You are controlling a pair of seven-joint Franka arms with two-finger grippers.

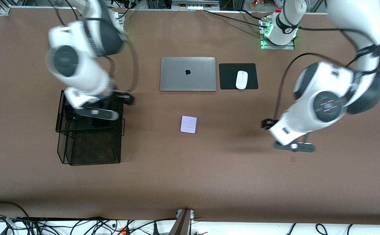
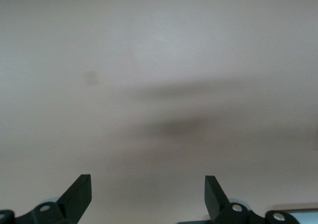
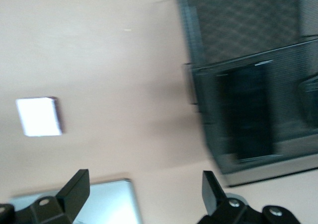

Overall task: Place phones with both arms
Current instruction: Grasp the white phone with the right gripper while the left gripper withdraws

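The pale lavender flip phone (image 1: pixel 188 124) lies flat on the table, nearer to the front camera than the laptop; it also shows in the right wrist view (image 3: pixel 39 116). The long black slab phone (image 3: pixel 246 112) lies in the upper tray of a black mesh basket (image 1: pixel 88 147), and one end of it shows in the front view (image 1: pixel 69 114). I cannot make out the black flip phone for sure. My right gripper (image 1: pixel 126 98) is open and empty over the table at the basket's edge. My left gripper (image 1: pixel 265 124) is open and empty over bare table (image 2: pixel 159 85).
A shut silver laptop (image 1: pixel 188 74) lies at the table's middle, with a white mouse (image 1: pixel 241 79) on a black pad (image 1: pixel 229 76) beside it toward the left arm's end. The laptop's corner shows in the right wrist view (image 3: pixel 99 204).
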